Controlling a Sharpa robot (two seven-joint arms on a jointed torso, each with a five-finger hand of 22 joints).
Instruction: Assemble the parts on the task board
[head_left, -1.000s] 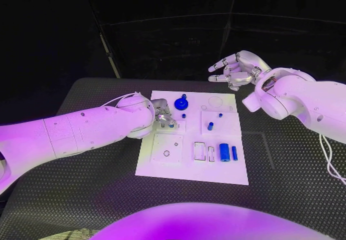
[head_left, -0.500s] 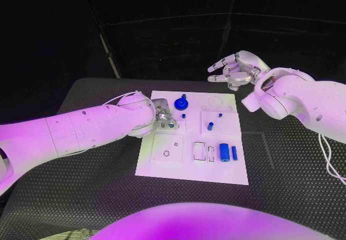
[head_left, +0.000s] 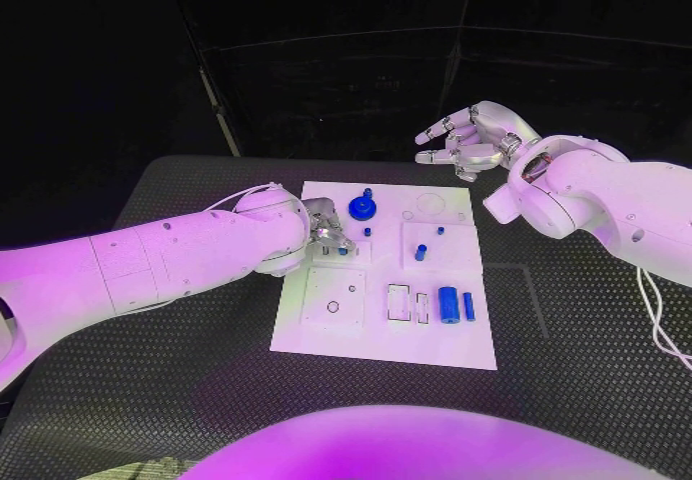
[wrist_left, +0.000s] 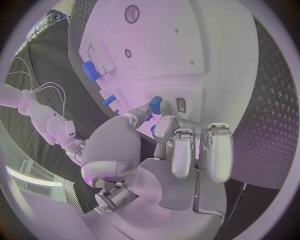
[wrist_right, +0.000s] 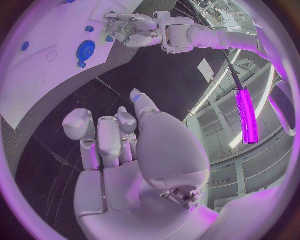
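The white task board (head_left: 335, 335) lies in the middle of the table. My left hand (head_left: 326, 232) is low over its left far part. In the left wrist view the left hand (wrist_left: 175, 145) pinches a small blue part (wrist_left: 155, 105) between thumb and a finger, close to a small rectangular slot (wrist_left: 180, 104). A blue gear (head_left: 362, 208) stands near the board's far edge, with small blue pegs (head_left: 421, 252) in the middle. A blue cylinder (head_left: 449, 303) and a thin blue pin (head_left: 469, 306) lie at the right. My right hand (head_left: 473, 135) hangs beyond the table's far edge, fingers spread, holding nothing.
The black textured table (head_left: 577, 340) surrounds the board on all sides. My left forearm (head_left: 159, 262) crosses the table's left half. From the right wrist I see the right hand (wrist_right: 125, 145), the board's far end (wrist_right: 37, 75) and the gear (wrist_right: 86, 50).
My left hand has shifted very slightly over the board's left far part. The right hand and the parts stay where they were.
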